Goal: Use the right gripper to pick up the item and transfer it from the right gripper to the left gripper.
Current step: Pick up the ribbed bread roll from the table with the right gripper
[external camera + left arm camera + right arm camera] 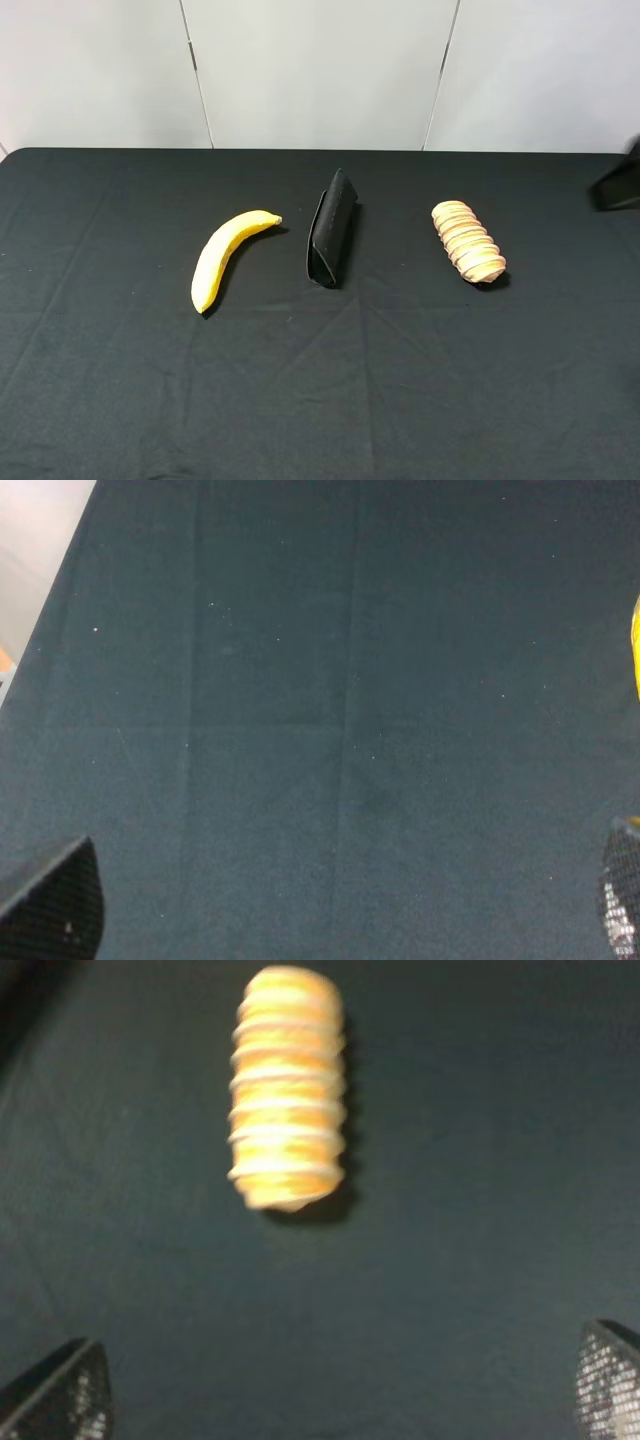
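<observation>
The item, a tan-and-cream ridged loaf, lies on the black cloth at the right. It also shows in the right wrist view, ahead of my right gripper and well apart from it. The right gripper is open and empty, its fingertips spread wide. A black part of the right arm shows at the right edge of the high view. My left gripper is open and empty over bare cloth, with its fingertips wide apart. It is out of the high view.
A yellow banana lies at the left, and a sliver of it shows in the left wrist view. A black folded case stands between banana and loaf. The black tablecloth ends at a white wall behind.
</observation>
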`<state>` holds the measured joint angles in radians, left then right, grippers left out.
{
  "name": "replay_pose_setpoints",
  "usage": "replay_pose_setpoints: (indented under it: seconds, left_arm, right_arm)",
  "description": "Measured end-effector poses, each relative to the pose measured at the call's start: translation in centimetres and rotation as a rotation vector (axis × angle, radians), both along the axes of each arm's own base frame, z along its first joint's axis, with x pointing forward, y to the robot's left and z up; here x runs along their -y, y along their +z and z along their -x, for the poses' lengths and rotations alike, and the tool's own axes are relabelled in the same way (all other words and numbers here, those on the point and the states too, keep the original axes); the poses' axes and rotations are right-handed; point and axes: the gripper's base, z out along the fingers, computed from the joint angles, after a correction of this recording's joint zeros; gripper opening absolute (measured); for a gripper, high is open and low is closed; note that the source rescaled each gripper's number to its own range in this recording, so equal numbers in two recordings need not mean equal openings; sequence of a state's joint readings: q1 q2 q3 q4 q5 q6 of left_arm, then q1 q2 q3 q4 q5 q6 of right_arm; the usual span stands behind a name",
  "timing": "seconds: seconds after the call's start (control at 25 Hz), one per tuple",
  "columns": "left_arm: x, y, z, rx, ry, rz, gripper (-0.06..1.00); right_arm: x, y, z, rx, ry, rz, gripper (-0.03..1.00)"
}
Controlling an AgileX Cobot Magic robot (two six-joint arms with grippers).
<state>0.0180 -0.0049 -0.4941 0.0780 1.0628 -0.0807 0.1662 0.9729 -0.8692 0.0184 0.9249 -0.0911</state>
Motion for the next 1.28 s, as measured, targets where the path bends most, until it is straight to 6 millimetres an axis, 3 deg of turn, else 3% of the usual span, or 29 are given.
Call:
replay_pose_setpoints:
  seconds: [0.32,0.64,0.88,1.28]
  left_arm:
    - [0.0,0.0,0.0,0.0,0.0,0.0,0.99]
    - [0.0,0.0,0.0,0.0,0.0,0.0,0.99]
    - [0.0,0.0,0.0,0.0,0.0,0.0,0.99]
    - [0.0,0.0,0.0,0.0,0.0,0.0,0.99]
  right_arm:
    - [-2.8,-4.3,-6.2,-0.23,0.075,0.057,1.0]
    - [-4.0,-6.9,-11.5,-0.318,0.075,0.084,1.0]
    - [-4.4,-10.2,-13.5,-0.389,0.075,0.109,1.0]
    - [-4.7,-14.4,-15.0,-0.454,0.073,0.131,1.0]
